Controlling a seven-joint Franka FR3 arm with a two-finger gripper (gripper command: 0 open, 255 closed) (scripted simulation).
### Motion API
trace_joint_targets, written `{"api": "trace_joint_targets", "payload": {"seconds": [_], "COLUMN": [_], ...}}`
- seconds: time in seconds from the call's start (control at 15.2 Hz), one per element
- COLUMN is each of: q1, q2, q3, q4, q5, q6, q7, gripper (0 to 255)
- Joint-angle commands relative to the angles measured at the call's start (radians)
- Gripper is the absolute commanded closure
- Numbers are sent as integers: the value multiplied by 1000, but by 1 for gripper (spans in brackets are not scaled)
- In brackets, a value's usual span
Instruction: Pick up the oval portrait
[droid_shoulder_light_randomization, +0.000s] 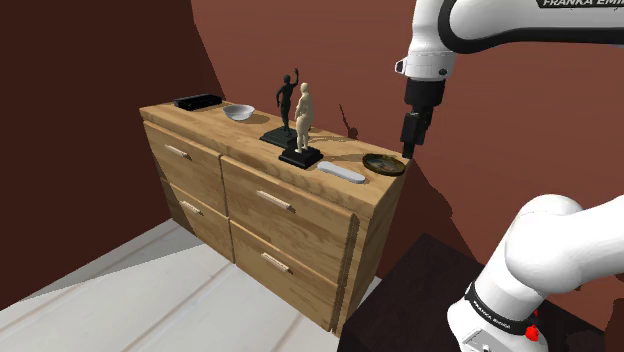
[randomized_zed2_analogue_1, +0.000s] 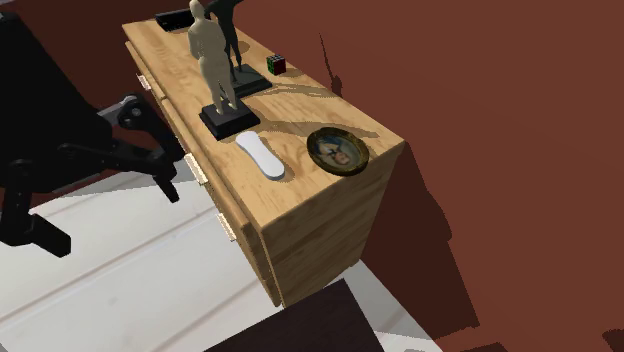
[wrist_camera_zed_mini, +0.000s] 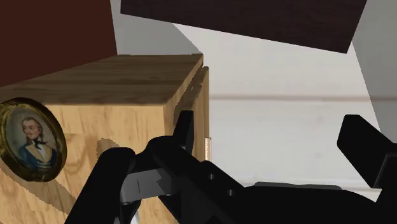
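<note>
The oval portrait (droid_shoulder_light_randomization: 384, 163) lies flat on the wooden dresser top (droid_shoulder_light_randomization: 268, 165), at the end nearest the arm. It has a dark gilt rim and shows a man in a blue coat (wrist_camera_zed_mini: 32, 140). In the second exterior view the portrait (randomized_zed2_analogue_1: 337, 150) sits close to the dresser's corner. My black gripper (droid_shoulder_light_randomization: 409, 148) hangs beyond the dresser's front edge and slightly toward the shoulder view's right. Its fingers stand apart with nothing between them. In the wrist view the gripper (wrist_camera_zed_mini: 270, 135) looks past the dresser's front edge at the floor, with the portrait off beside one finger (wrist_camera_zed_mini: 184, 129).
A white oblong object (droid_shoulder_light_randomization: 341, 172) lies next to the portrait. Further along stand a beige figurine (droid_shoulder_light_randomization: 303, 125) and a dark figurine (droid_shoulder_light_randomization: 287, 100) on black bases, then a bowl (droid_shoulder_light_randomization: 238, 112) and a black tray (droid_shoulder_light_randomization: 197, 101). A small cube (randomized_zed2_analogue_1: 277, 64) sits by the red-brown wall.
</note>
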Motion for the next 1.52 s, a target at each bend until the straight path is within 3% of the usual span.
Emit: {"api": "trace_joint_targets", "payload": {"seconds": [0.0, 0.73, 1.45], "q1": [0, -136, -248], "q2": [0, 380, 744], "q3": [0, -141, -286], "q4": [0, 183, 423], "q5": [0, 19, 120], "q6": [0, 139, 188], "q7": [0, 70, 105], "gripper": [0, 0, 0]}}
